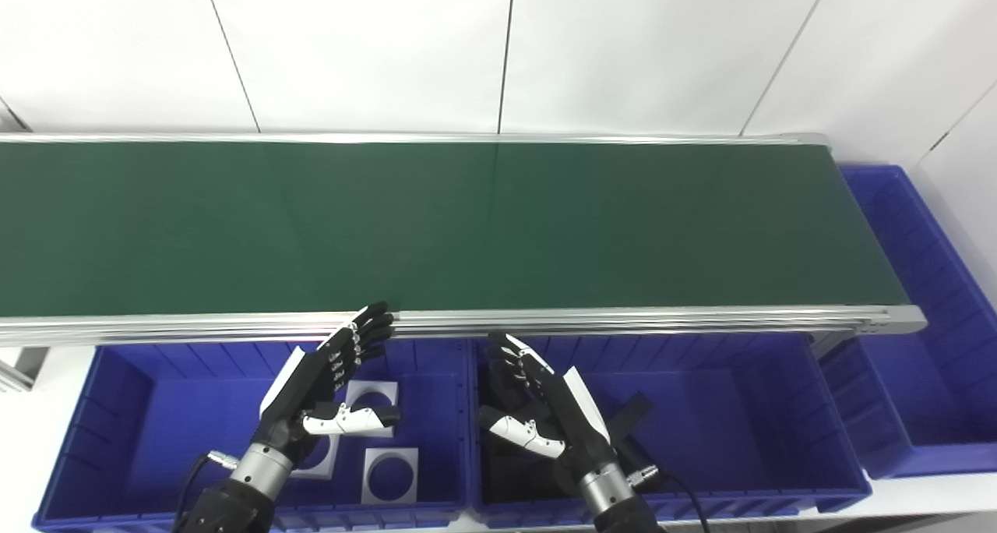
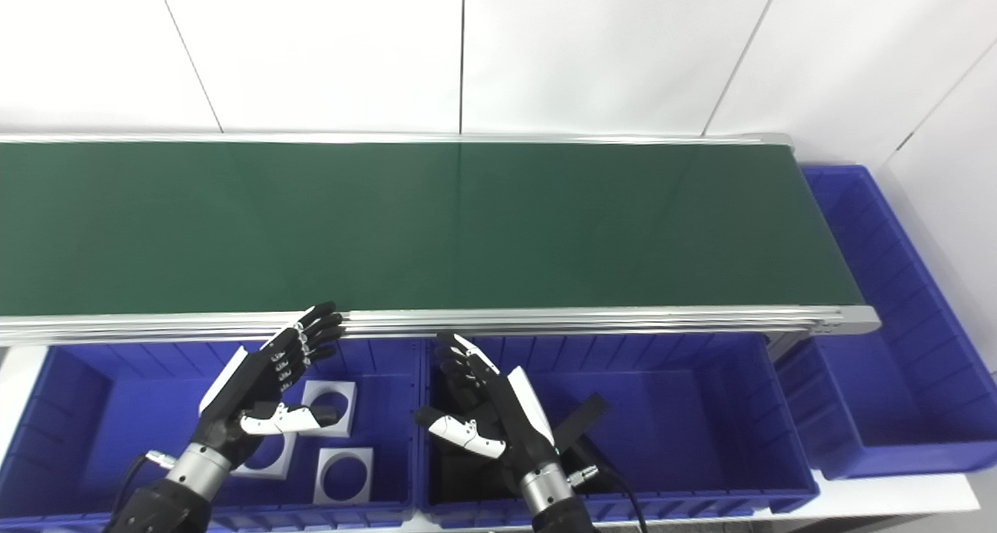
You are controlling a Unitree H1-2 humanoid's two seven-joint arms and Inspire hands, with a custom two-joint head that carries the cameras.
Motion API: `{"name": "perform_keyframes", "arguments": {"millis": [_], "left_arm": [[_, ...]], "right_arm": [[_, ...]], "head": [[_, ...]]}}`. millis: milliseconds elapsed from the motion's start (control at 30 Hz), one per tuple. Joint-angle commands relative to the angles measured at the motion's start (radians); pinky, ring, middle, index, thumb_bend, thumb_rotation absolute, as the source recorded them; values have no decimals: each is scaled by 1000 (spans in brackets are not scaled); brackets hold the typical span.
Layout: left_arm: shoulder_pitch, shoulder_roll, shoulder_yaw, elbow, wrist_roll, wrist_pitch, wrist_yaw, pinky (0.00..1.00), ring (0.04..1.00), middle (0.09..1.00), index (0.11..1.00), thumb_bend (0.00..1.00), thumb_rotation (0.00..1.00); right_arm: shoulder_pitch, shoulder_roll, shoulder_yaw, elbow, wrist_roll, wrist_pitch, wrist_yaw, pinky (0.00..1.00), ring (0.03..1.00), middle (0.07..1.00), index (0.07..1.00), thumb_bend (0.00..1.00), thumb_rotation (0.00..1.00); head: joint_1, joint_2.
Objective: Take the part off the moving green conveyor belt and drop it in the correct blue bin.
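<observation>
Looks like a factory sorting line or robotics lab: green belt (image 1: 436, 225) in aluminium rails just beyond the hands (image 1: 327, 385), blue bins (image 1: 117, 408) beneath them, plain white panel walls (image 1: 374, 42) behind.

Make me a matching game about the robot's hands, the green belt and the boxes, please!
Things:
1. conveyor belt
2. left hand
3. square plates
4. black parts

Where or how:
a. in the middle blue bin
b. nothing on it
c. in the left blue bin
d. open, fingers near the belt's rail

Pairs: 1-b, 2-d, 3-c, 4-a
</observation>
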Motion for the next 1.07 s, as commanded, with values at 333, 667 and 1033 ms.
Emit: {"name": "perform_keyframes", "arguments": {"millis": [333,667,1033], "left_arm": [[59,-16,-43,-146,129,-39,45,792,851,887,879,1000,334],[92,-20,-52,-147,144,-31,50,822,881,903,893,995,369],[68,-44,-53,-98,147,-49,72,820,862,896,903,983,371]], "right_arm": [[25,-35,-18,-93,60,-49,25,744,807,835,888,694,642],[30,-51,-30,-114,64,-34,36,732,801,831,882,690,638],[39,-62,-42,-136,87,-23,59,737,806,830,882,694,643]], "head": [[141,25],[170,29],[200,34]]}}
